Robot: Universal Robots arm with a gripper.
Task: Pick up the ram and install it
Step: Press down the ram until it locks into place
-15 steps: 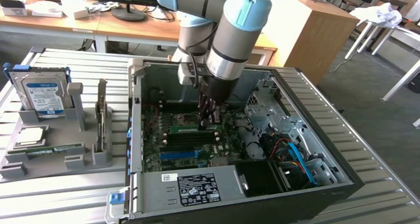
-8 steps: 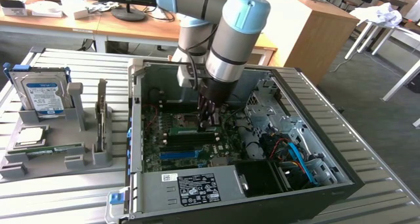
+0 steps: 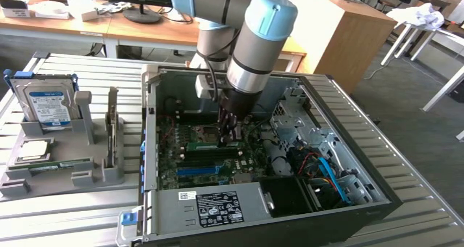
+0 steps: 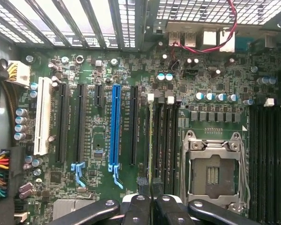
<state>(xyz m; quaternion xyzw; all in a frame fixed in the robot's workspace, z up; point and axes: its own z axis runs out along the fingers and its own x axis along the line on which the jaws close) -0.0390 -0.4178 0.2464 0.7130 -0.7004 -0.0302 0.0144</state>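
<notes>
ram edge-on between the fingers, over the memory slots

black linkage bars and fingertips sit closest to the wrist camera, and the hand is nearly pressed together — pinching a thin strip seen edge-on, which reads as the ram. from that view the stick runs straight away from the fingers along a narrow dark slot, one of a small bank lying between the long expansion slots, the blue one among them, and the open cpu socket.

in the exterior view the hand hangs straight down inside the open computer case, and the green ram lies level at the fingertips, its long axis running toward the exterior view's left, parallel to the dark slots on the motherboard just beneath. whether its lower edge already touches a slot cannot be told — it looks just above or at the opening. the relation that matters is this alignment: stick and slot share one axis, directly under the hand.

off on the bench, a grey holder carries a hard drive.
</notes>
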